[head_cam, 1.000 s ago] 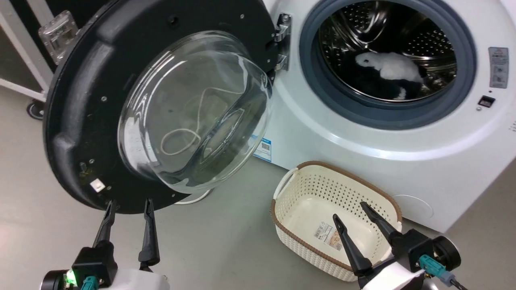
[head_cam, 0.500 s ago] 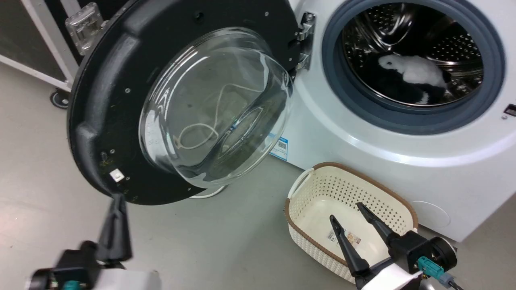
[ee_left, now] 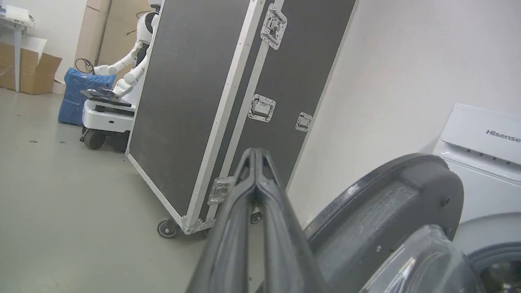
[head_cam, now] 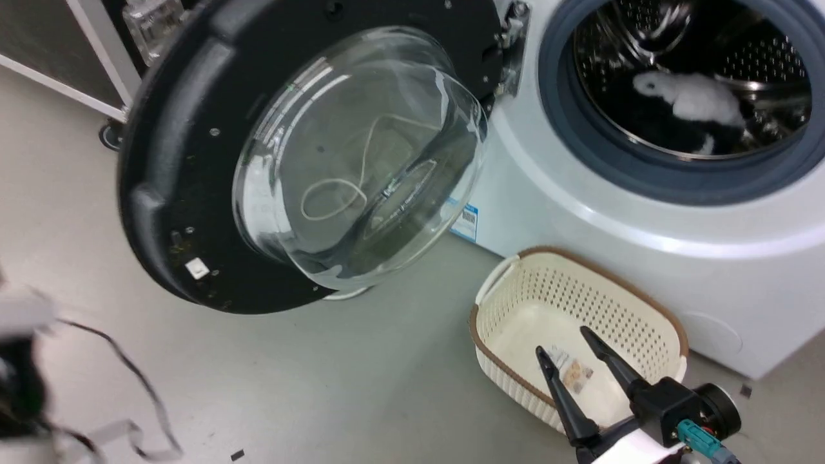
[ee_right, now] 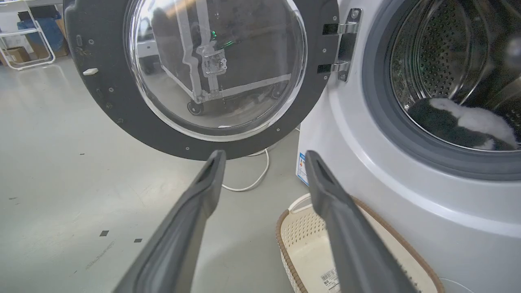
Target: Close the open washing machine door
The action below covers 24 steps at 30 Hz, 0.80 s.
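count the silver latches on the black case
4 latches on the black case: one near the top, one mid-height, a smaller one to its right, one low down; others may be hidden.

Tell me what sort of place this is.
Probably a robot test lab or workshop, not a home laundry: the washing machine stands near a wheeled flight case, with another robot and cardboard boxes farther back.

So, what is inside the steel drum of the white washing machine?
A fluffy black-and-white fabric item lies at the bottom of the perforated steel drum. The grey rubber rim covers the drum's front lower part, so anything there is hidden.
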### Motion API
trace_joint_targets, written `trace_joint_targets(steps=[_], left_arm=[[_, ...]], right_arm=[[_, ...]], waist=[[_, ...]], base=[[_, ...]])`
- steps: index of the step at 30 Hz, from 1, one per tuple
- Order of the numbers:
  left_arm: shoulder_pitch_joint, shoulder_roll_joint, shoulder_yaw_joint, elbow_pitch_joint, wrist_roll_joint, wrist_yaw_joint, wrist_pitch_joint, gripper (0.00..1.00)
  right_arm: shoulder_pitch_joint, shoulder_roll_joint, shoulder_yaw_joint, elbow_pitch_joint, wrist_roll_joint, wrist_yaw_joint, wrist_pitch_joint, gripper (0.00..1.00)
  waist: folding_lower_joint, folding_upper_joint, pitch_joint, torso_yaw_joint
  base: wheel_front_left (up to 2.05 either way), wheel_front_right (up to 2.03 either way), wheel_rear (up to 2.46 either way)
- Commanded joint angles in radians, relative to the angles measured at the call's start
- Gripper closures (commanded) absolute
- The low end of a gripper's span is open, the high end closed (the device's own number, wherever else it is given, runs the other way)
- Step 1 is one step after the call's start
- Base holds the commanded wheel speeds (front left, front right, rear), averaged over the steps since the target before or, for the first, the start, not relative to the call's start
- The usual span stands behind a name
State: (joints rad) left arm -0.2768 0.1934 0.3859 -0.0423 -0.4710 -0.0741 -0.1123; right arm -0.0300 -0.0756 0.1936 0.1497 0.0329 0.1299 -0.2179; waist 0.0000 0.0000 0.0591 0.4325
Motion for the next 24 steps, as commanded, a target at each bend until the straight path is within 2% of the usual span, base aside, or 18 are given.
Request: trace_joint_targets(steps=[1, 5, 10, 14, 18, 24], left_arm=[[-0.062, 0.038, 0.023, 0.047, -0.035, -0.005, 0.031, 1.00], [-0.237, 0.112, 0.072, 0.253, -0.195, 0.010, 0.196, 1.00], [-0.399, 0.150, 0.111, 0.479, -0.369, 0.059, 0.408, 1.00], [-0.465, 0.178, 0.133, 0.618, -0.457, 0.078, 0.532, 1.00], [-0.470, 0.211, 0.121, 0.705, -0.504, 0.041, 0.650, 1.00], [-0.438, 0.198, 0.133, 0.721, -0.618, -0.020, 0.828, 1.00]], right_arm=[[-0.005, -0.011, 0.003, -0.002, -0.007, 0.001, -0.010, 0.00], [-0.028, -0.024, 0.009, 0.000, -0.008, 0.001, -0.016, 0.00], [-0.050, -0.034, 0.032, 0.003, -0.006, 0.001, -0.024, 0.00], [-0.066, -0.043, 0.050, 0.008, -0.006, 0.001, -0.029, 0.00], [-0.079, -0.051, 0.053, 0.008, -0.004, 0.001, -0.033, 0.00], [-0.073, -0.050, 0.044, 0.017, 0.000, 0.001, -0.035, 0.00]], waist=[[0.0000, 0.0000, 0.021, -0.012], [0.0000, 0.0000, 0.051, -0.028], [0.0000, 0.0000, 0.084, -0.049], [0.0000, 0.0000, 0.112, -0.069], [0.0000, 0.0000, 0.133, -0.093], [0.0000, 0.0000, 0.122, -0.115]], base=[[0.00, 0.00, 0.00], [0.00, 0.00, 0.00], [0.00, 0.00, 0.00], [0.00, 0.00, 0.00], [0.00, 0.00, 0.00], [0.00, 0.00, 0.00]])
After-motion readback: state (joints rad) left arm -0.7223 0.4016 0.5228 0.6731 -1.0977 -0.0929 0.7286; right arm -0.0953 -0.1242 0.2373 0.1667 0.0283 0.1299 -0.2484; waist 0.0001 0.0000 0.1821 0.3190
